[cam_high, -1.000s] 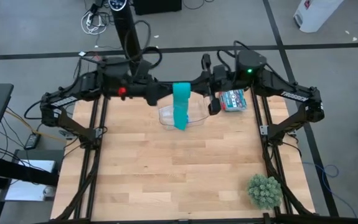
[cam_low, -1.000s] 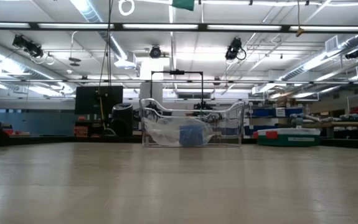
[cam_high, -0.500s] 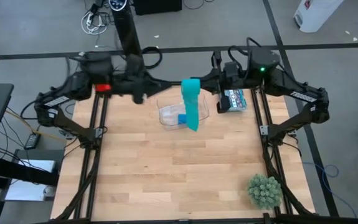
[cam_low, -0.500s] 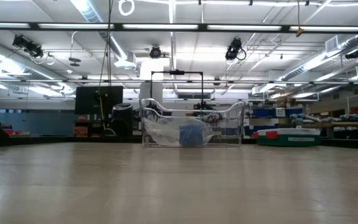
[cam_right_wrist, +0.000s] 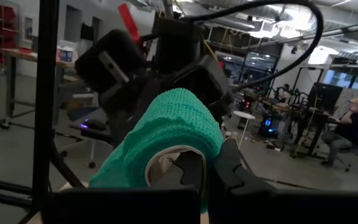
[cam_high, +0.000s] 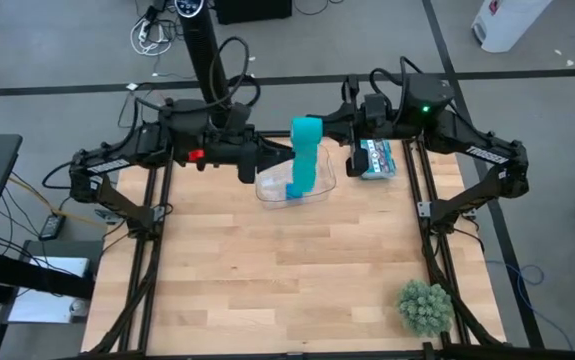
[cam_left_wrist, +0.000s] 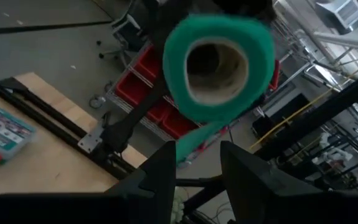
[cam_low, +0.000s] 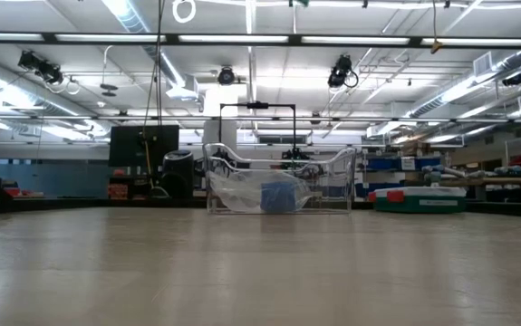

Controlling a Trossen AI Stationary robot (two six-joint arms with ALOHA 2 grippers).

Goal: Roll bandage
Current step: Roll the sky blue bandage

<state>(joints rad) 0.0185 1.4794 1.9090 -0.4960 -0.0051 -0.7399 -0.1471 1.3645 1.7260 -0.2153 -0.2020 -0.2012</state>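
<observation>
Bandage (cam_high: 305, 152) is held up in air above the bin (cam_high: 319, 185), tail hanging down. R gripper (cam_right_wrist: 205, 169) is clamped on the roll core; L gripper (cam_left_wrist: 198, 163) is apart, just below roll. Advice: keep tail taut, wind slowly w/o slack.

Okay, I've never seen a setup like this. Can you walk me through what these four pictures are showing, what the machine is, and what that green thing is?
It is a robot with two dark arms working over a wooden table. One picture looks straight down on the table, one looks level across it, and two come from small cameras on the arms' wrists.

The right tool is shut on the rolled end of a teal bandage, held up in the air; a loose tail hangs down toward a clear plastic container that holds a small blue roll. The left tool sits just beside the bandage, its fingers apart.

Also on the table: a packaged item and a small green plant.
</observation>
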